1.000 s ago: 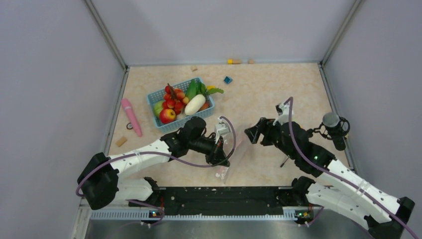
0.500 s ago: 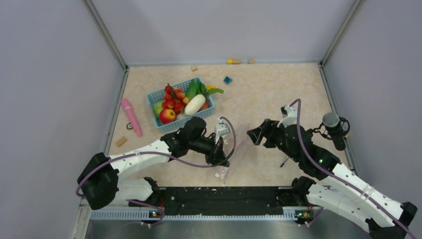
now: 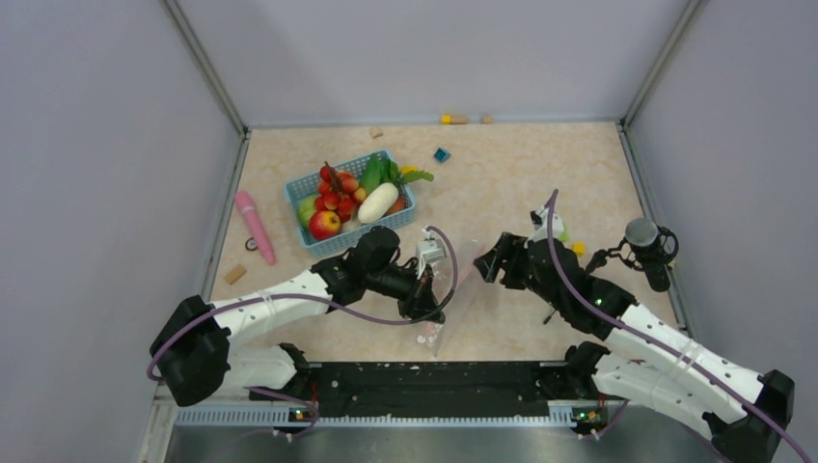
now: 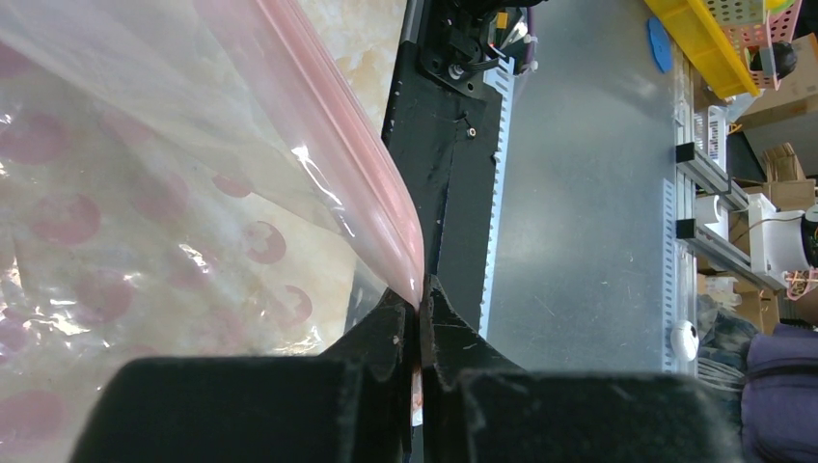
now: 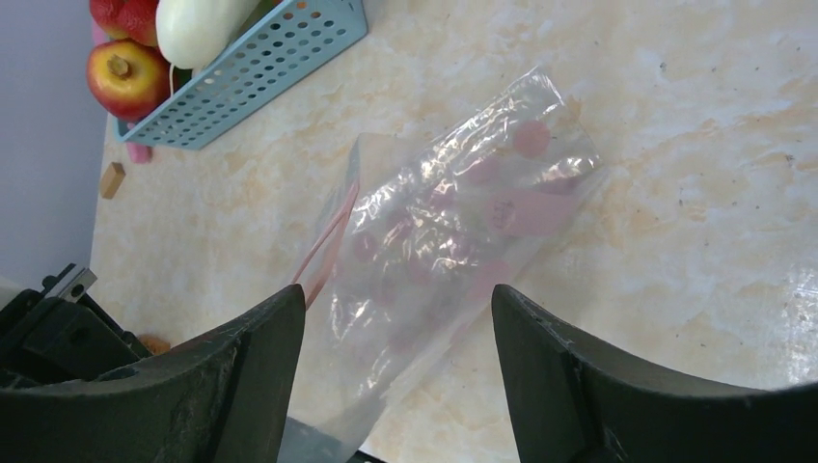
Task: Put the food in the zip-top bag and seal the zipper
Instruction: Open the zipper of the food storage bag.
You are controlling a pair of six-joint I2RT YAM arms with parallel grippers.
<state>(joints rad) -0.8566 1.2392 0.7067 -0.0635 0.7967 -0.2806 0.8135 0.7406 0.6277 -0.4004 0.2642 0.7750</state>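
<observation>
We can read no writing anywhere. The only print is a scatter of round pink spots on the zip-top bag (image 5: 453,231), and 1 darker mark among them is too blurred to make out.

The bag lies on the marble-patterned table (image 3: 502,174), near and to the right of the light blue basket (image 3: 307,183) and apart from it. The left gripper (image 4: 422,299) has its 2 fingers pressed together on the pink zipper (image 4: 367,183) at one end of the strip. The film fans away from that pinch. The right gripper (image 5: 395,294) hangs over the bag, to the right of the basket, with its fingers spread wide and nothing between them.

The table runs from the basket's right side to the right wall, with the bag, the right arm, a small blue block (image 3: 441,154) and small green and yellow pieces there. A pink stick (image 3: 255,225) lies just left of the basket, near the left wall.

The basket holds the food: a red apple (image 3: 325,224), a white radish (image 3: 377,202), cherries (image 3: 335,188), green leaves (image 3: 381,171) and a green fruit (image 3: 307,207). Through the bag we see only table.
</observation>
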